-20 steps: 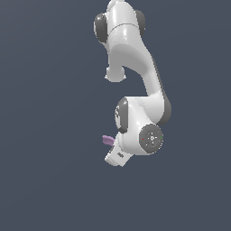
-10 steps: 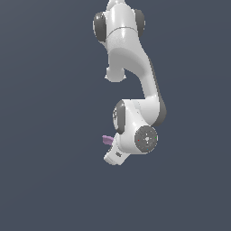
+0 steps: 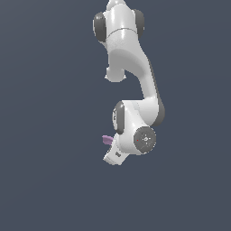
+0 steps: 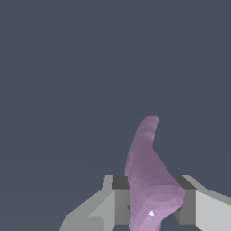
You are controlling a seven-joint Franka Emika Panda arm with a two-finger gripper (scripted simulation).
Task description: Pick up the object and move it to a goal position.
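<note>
The small lilac, matte, banana-curved arc piece (image 4: 151, 180) sits between the two grey pads (image 4: 121, 200) of the white robot gripper (image 4: 153, 205), which is closed onto its thicker end; in the wrist view the pads press on either side and the slim tip curves away beyond them. In the exterior view only a short purple stub (image 3: 107, 139) pokes out beside the gripper (image 3: 113, 155), on the exterior view's left of the white jointed arm (image 3: 135, 67). Around the arm there is nothing but plain dark grey, so whether the piece is clear of any surface cannot be told.

The step in hand appears to be the grasp, with the carry to the goal next, and no goal marker is visible. To do the carry well, the clamp should probably be kept firm and the wrist orientation steady, because the hold is at one end of a curved body and a quick swing could pivot it between the pads. Smooth, unhurried travel suits this grasp, with release only once the arm has settled.
</note>
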